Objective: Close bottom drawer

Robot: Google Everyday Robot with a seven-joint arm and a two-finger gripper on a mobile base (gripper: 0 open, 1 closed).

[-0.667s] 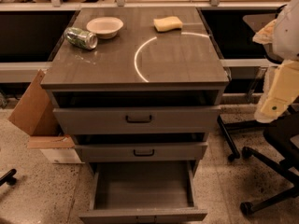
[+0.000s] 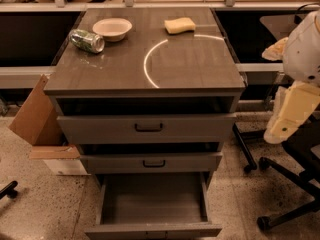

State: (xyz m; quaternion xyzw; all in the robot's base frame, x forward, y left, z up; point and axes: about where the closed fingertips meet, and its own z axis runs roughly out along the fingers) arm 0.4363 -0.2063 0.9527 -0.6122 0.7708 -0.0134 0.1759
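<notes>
Camera view looks down on a grey cabinet whose flat top point(image 2: 190, 69) serves as the table; the bottom drawer point(image 2: 152, 230) stands pulled far out beneath the table's near edge, its slim front panel close to the lower border of the view and its bare grey inside open to sight; the middle drawer point(image 2: 150, 162) above it, with a small dark handle, sits a little forward of the carcass with a dark gap over it; the top drawer point(image 2: 145, 128), taller in the front, likewise shows a dark gap under the table's near edge.

On the table a pale bowl point(image 2: 112, 28) stands near the far left corner; a crushed green can point(image 2: 87, 40) lies on its side just left of the bowl, close to the left edge; a yellow sponge point(image 2: 180, 25) lies near the far edge, right of the middle; a bright curved reflection crosses the right half.

Beyond the table's right edge, well apart from every drawer, the cream and white gripper point(image 2: 287, 119) hangs in the air; whether it is apart or together I cannot tell, and it grasps nothing visible; a dark chair base point(image 2: 295, 204) stands on the speckled floor below it; a cardboard box point(image 2: 35, 116) leans by the table's left side.
</notes>
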